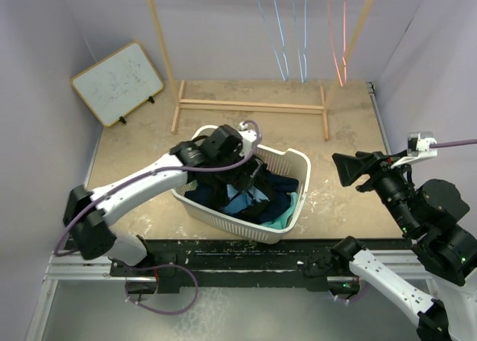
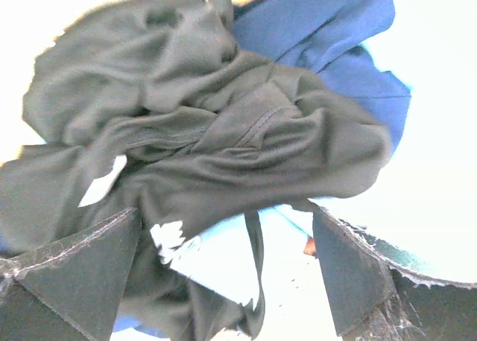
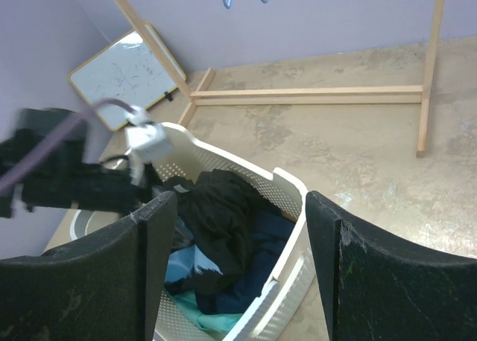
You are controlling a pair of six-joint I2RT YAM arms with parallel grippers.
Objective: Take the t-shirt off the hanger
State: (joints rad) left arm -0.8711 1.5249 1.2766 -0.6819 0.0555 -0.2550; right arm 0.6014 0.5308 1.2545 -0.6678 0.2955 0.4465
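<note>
The t-shirt (image 2: 223, 132) is matt black cloth, soft and heavily creased; beside it lies smoother blue cloth (image 2: 328, 28). The basket (image 1: 292, 156) is white plastic with a slight sheen, its walls perforated. The table (image 1: 246, 129) looks like rough, mottled tan board. The rack (image 1: 250, 104) is pale bare wood, the hangers (image 1: 343, 51) thin coloured wire. The whiteboard (image 1: 119, 80) is glossy and wood-framed. The fingers (image 2: 74, 274) of the left gripper (image 2: 223, 218) are matt black, frayed at the edges.
</note>
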